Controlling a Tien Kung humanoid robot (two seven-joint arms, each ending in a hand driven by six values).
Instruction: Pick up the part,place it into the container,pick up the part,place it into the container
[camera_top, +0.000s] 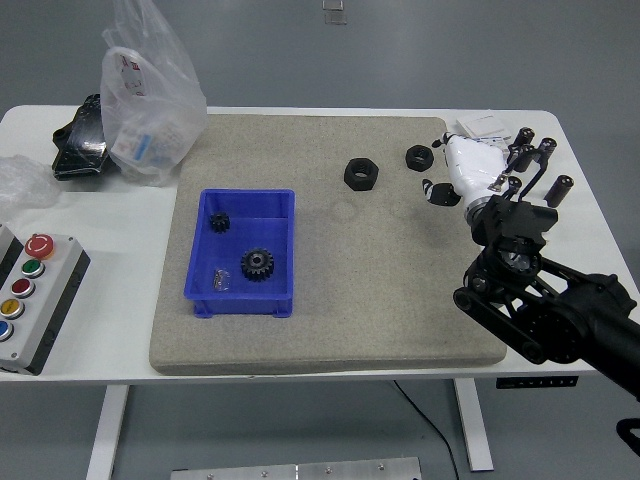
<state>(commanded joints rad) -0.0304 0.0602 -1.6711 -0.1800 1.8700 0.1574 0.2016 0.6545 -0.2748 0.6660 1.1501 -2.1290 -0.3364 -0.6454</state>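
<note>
On the grey mat (400, 290), a large black nut (361, 173) lies at the back middle. A smaller black nut (418, 157) lies to its right. My right hand (440, 172), with a white palm and black fingertips, hovers just right of the small nut. Its fingers are spread beside the nut and hold nothing. The blue container (283, 205) stands on the mat's left half. It holds a small black gear (219, 223), a larger black gear (258, 264) and a small clear part (220, 280). My left arm is out of view.
A clear plastic bag (150, 95) and a black object (80, 140) sit at the back left. A button box (30, 295) is at the left edge. A white electrical device (485, 127) lies behind my right hand. My right forearm (540, 310) covers the mat's right edge.
</note>
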